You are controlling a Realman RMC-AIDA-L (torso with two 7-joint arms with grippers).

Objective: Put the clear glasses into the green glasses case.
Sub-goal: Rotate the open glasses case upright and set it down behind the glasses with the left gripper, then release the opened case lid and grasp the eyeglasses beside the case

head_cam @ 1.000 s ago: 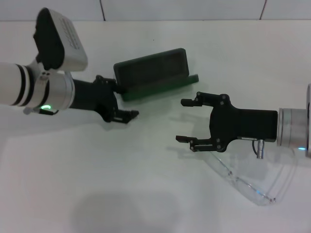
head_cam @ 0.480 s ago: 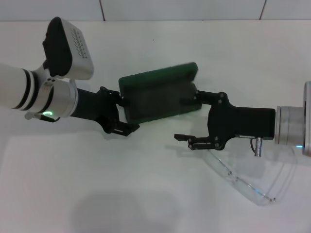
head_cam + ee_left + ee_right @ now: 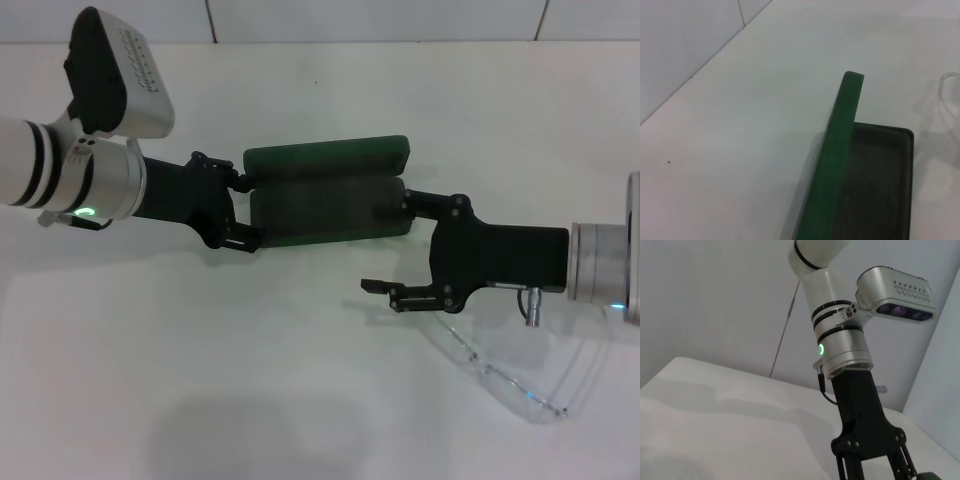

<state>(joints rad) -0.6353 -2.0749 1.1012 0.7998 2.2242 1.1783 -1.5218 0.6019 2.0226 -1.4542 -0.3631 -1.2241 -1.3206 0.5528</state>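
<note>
The green glasses case (image 3: 325, 158) lies open on the white table, its green lid at the far side and its dark-lined tray (image 3: 325, 212) nearer me. My left gripper (image 3: 240, 212) is open at the case's left end, one finger by the hinge line and one at the tray's front corner. The left wrist view shows the lid's edge (image 3: 840, 165) and the lining (image 3: 875, 195) close up. My right gripper (image 3: 392, 245) is open, its far finger over the tray's right end. The clear glasses (image 3: 510, 375) lie on the table under the right arm.
A grey tiled wall (image 3: 380, 18) runs along the table's far edge. The right wrist view looks up at my left arm (image 3: 845, 350) against another wall. A dark shadow (image 3: 260, 440) lies on the table near me.
The case went from standing on edge with its lining facing me to lying open flat, and shifted right towards the right gripper. My left arm moved only slightly. The right gripper hardly moved.
</note>
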